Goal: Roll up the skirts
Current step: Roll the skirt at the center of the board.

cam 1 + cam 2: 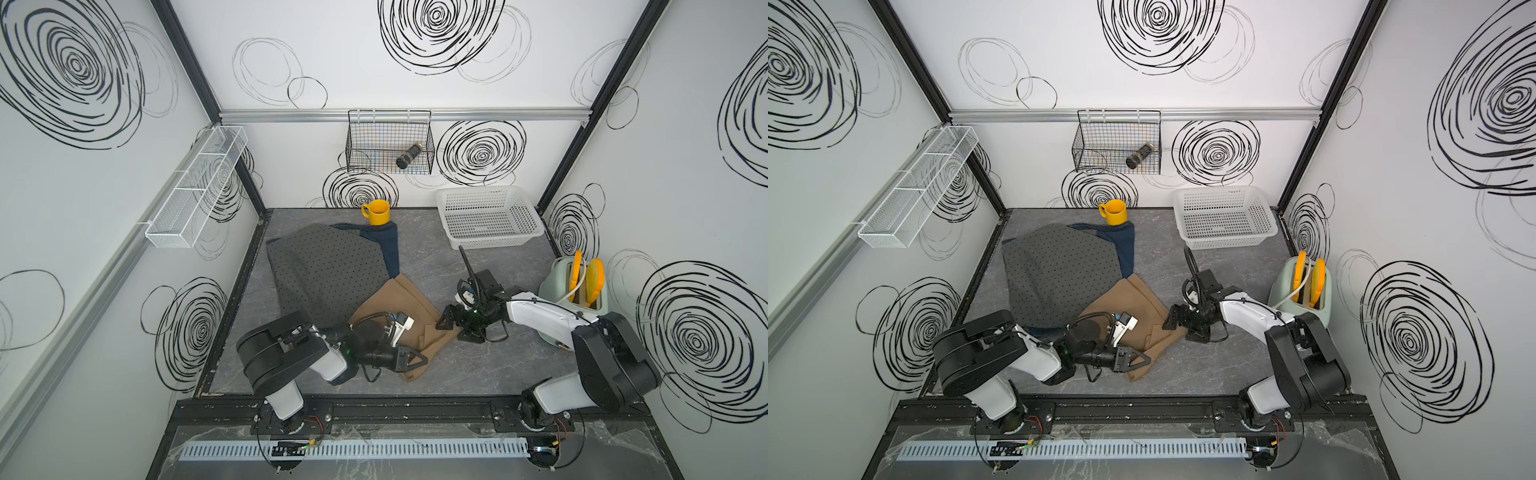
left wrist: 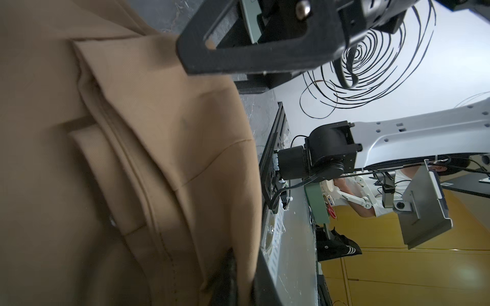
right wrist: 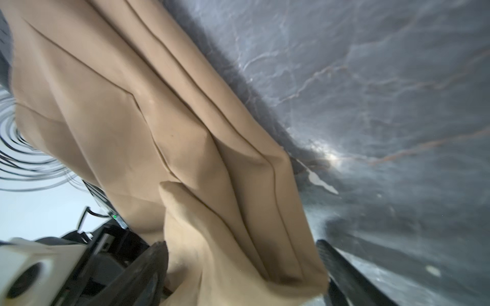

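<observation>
Three skirts lie overlapping on the grey table. The dark grey dotted skirt (image 1: 328, 270) (image 1: 1059, 270) covers most of the dark blue denim skirt (image 1: 384, 245) (image 1: 1121, 245). The tan skirt (image 1: 407, 316) (image 1: 1133, 303) lies nearest the front, creased and partly folded. My left gripper (image 1: 419, 359) (image 2: 244, 254) is shut on the tan skirt's (image 2: 132, 159) front edge, with cloth pinched between its fingers. My right gripper (image 1: 453, 330) (image 3: 241, 245) stands open at the skirt's right edge, a bunched fold of tan cloth (image 3: 185, 132) between its wide-set fingers.
A yellow mug (image 1: 377, 212) stands at the denim skirt's far edge. A white plastic basket (image 1: 490, 220) sits at the back right and a pale green toaster (image 1: 582, 291) by the right wall. A black wire basket (image 1: 388, 141) and a white mesh shelf (image 1: 195, 187) hang on the walls.
</observation>
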Motion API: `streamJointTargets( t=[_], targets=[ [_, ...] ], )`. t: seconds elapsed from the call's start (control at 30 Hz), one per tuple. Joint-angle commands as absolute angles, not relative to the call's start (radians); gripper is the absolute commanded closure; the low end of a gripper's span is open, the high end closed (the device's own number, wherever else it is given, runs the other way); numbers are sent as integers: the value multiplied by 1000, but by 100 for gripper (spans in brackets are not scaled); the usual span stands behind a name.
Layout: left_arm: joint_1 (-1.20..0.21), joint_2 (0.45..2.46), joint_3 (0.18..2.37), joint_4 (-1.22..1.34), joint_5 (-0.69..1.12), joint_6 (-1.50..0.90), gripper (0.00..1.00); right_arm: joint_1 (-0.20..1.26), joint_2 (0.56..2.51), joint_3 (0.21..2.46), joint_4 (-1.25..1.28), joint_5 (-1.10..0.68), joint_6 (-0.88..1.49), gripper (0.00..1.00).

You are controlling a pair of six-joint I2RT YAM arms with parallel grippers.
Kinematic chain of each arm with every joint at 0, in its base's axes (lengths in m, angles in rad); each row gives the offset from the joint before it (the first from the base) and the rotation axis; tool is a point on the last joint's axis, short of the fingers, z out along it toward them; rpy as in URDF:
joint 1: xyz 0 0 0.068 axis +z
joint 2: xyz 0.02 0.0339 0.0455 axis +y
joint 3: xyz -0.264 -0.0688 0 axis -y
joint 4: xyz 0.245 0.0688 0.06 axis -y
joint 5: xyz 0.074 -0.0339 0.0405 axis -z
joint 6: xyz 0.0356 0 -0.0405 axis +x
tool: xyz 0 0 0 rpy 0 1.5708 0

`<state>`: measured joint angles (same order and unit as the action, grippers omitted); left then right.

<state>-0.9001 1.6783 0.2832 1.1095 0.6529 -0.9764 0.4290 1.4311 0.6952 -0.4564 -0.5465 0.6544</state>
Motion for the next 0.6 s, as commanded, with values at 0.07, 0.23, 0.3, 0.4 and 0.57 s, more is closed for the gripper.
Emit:
streamJointTargets(
  t=[0.07,0.23,0.3,0.4,0.57],
  targets=[
    [-905,1683,284,1210,658,-978,100,429,1410,670,-367,-595,839,27],
    [-904,1718,275,1307,654,-1043,100,475,1503,731,-383,-554,958,43],
    [-906,1714,280,1271,641,-1028,100,488,1507,739,-389,-527,993,55],
    [-910,1687,283,1189,604,-995,100,465,1499,748,-451,-448,1047,91],
    [-921,1616,312,971,506,-921,99,431,1480,741,-549,-371,1137,100]
  ],
)
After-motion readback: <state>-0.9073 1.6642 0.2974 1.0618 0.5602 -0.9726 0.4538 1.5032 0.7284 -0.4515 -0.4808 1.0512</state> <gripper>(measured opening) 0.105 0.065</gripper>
